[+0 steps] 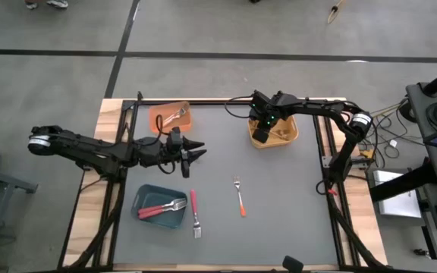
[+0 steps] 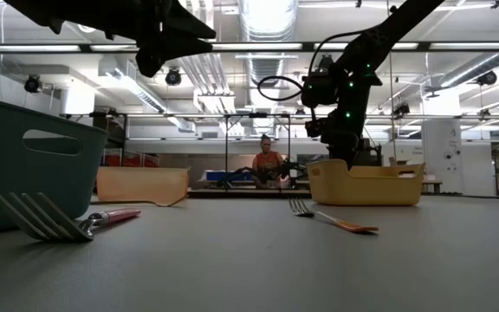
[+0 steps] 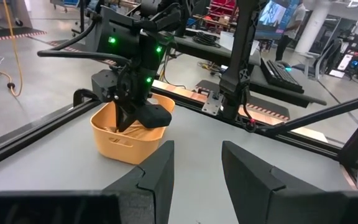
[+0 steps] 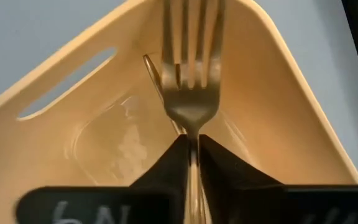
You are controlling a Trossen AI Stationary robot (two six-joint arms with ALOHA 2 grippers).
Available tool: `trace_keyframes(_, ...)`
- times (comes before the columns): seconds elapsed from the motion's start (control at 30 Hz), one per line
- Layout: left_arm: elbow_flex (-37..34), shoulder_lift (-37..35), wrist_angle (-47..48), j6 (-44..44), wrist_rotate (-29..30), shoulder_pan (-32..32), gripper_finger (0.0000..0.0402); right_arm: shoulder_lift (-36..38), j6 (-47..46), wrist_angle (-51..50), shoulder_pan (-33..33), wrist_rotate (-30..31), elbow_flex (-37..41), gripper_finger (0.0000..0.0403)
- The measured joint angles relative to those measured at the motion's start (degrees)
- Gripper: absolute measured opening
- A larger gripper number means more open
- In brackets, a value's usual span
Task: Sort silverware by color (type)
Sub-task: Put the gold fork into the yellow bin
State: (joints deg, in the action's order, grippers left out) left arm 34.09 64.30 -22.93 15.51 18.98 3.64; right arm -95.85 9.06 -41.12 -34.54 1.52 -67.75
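My right gripper (image 4: 192, 142) is shut on an all-gold fork (image 4: 191, 74) and hangs low in the yellow-orange bin (image 1: 289, 136), at the table's far right. Another gold fork (image 4: 156, 81) lies on that bin's floor. My left gripper (image 1: 196, 152) is open and hovers above the table's left middle, touching nothing. An orange-handled fork (image 1: 240, 197) and a red-handled fork (image 1: 195, 213) lie flat on the mat. The teal bin (image 1: 147, 196) holds red-handled forks (image 1: 160, 208). The orange bin (image 1: 161, 121) holds one fork (image 1: 176, 115). My right gripper pinches the gold fork between its two fingers at the neck (image 4: 192, 129), just below the tines. The fingers come from above and point down across the fork, whose tines point toward the yellow-orange bin's side. Whether the tines touch the bin I cannot tell.
The grey mat (image 1: 279, 220) has free room at its near right. Black frame rails (image 1: 203, 102) run along the far edge and both sides. In the low view a person (image 2: 268, 165) sits in the room far behind the table.
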Motion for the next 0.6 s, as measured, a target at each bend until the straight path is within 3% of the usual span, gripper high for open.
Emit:
trace_keyframes(0.3,0.0,0.0,-0.2,-1.0,0.0,0.0,0.0116,0.2,0.0,-4.5,0.0,0.1,-3.1,0.0013)
trace_keyframes(0.6,0.0,0.0,-0.2,-1.5,0.0,0.0,0.0116,0.3,-0.1,-16.0,0.0,0.1,-9.0,0.0012)
